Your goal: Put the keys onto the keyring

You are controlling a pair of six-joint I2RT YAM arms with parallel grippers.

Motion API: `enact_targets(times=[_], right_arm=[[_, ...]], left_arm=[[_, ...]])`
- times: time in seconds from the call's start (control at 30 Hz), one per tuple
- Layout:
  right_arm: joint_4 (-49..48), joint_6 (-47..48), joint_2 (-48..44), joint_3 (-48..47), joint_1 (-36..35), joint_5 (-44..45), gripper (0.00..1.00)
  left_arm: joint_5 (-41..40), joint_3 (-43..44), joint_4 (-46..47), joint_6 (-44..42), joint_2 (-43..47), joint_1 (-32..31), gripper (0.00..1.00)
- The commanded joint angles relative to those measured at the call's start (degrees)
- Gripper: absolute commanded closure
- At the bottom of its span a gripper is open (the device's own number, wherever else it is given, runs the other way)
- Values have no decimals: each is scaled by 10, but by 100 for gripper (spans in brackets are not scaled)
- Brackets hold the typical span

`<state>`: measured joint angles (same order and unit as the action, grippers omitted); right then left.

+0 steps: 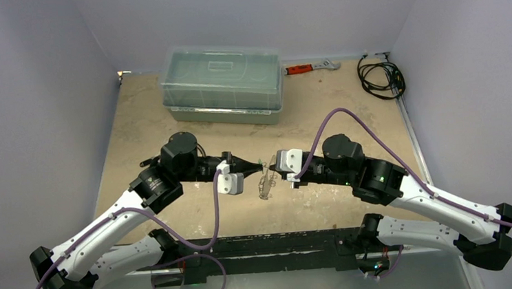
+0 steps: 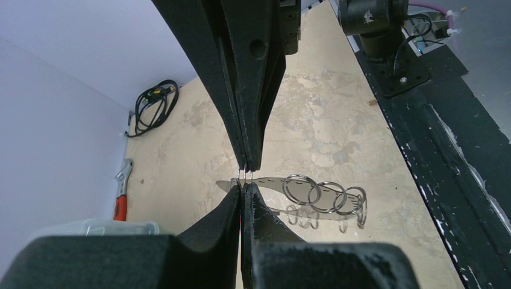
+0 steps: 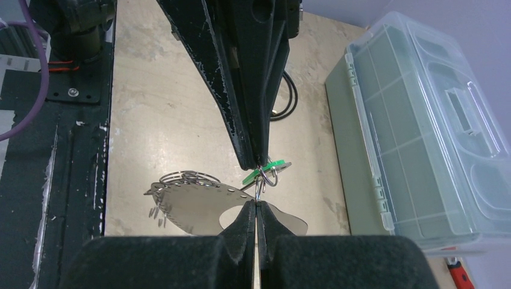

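keyring [image 3: 193, 208]: held off table, on near side of lidded box [image 1: 222, 85] | green key [image 3: 265, 170]: at its wire | left tool [image 2: 243, 183], right tool [image 3: 257, 203]: both pinched shut on keyring, tip to tip | table [image 1: 347, 110]: mottled beige | walls [image 1: 29, 100]: pale lilac

**Our two arms, black and white**
We see white shells on the left arm [image 1: 101, 231] and right arm [image 1: 445, 209], round black joints, a purple cable [image 1: 339, 109] running along each, white wrist blocks [image 1: 230, 182], a small green light [image 1: 381, 178], and rough black tapered fingers [image 2: 265, 217].
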<state>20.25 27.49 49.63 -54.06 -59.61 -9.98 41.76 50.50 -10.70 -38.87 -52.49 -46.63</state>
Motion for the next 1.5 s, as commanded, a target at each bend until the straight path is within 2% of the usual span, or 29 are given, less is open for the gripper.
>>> enact_targets(times=[0.0, 0.63, 1.47], right_arm=[[-15, 1, 4, -8, -3, 8, 100], [-13, 6, 13, -18, -11, 16, 100], [5, 10, 14, -38, -21, 28, 100]], left_arm=[[29, 28, -8, -17, 4, 1, 100], [44, 14, 24, 1, -7, 1, 100], [38, 27, -30, -15, -29, 1, 100]])
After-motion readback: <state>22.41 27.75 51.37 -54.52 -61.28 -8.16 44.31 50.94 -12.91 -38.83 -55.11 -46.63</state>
